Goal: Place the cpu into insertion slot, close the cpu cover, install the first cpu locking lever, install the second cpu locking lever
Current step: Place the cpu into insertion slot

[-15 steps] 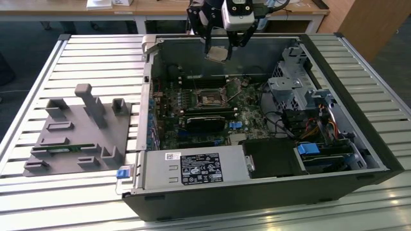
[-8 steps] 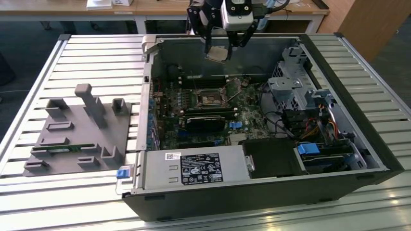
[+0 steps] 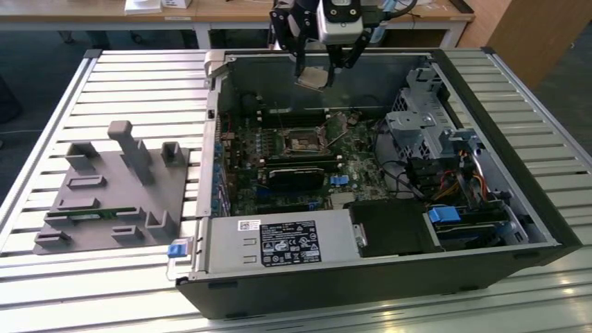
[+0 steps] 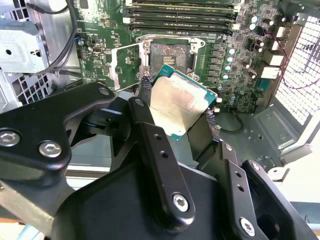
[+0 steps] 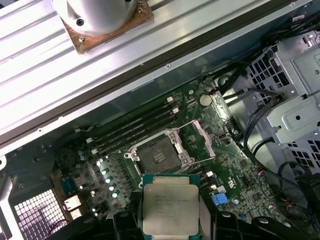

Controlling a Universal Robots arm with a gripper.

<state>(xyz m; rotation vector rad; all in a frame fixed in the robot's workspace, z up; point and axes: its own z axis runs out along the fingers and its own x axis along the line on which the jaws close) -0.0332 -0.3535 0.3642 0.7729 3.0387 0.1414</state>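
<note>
fingers (image 3: pixel 299 61) grip the cpu (image 5: pixel 170 209), raised above the uncovered insertion slot (image 5: pixel 158 156).

cpu (image 4: pixel 177 107), flat silvery-tan square with green edge, tilted, clamped in gripper (image 3: pixel 314 71), well apart from insertion slot (image 5: pixel 158 156); slot dark-framed, tan contacts bare; cpu cover (image 5: pixel 204 139), silvery frame, swung open beside it

A pale slatted metal bench (image 3: pixel 138 83) spans the exterior view from edge to edge. Along the top edge stands a wooden desk (image 3: pixel 240 12) with white papers (image 3: pixel 143 5) at upper left. Dark floor (image 3: pixel 37 48) lies beneath it, and a brown wooden panel (image 3: pixel 532 35) occupies the upper right corner.
</note>
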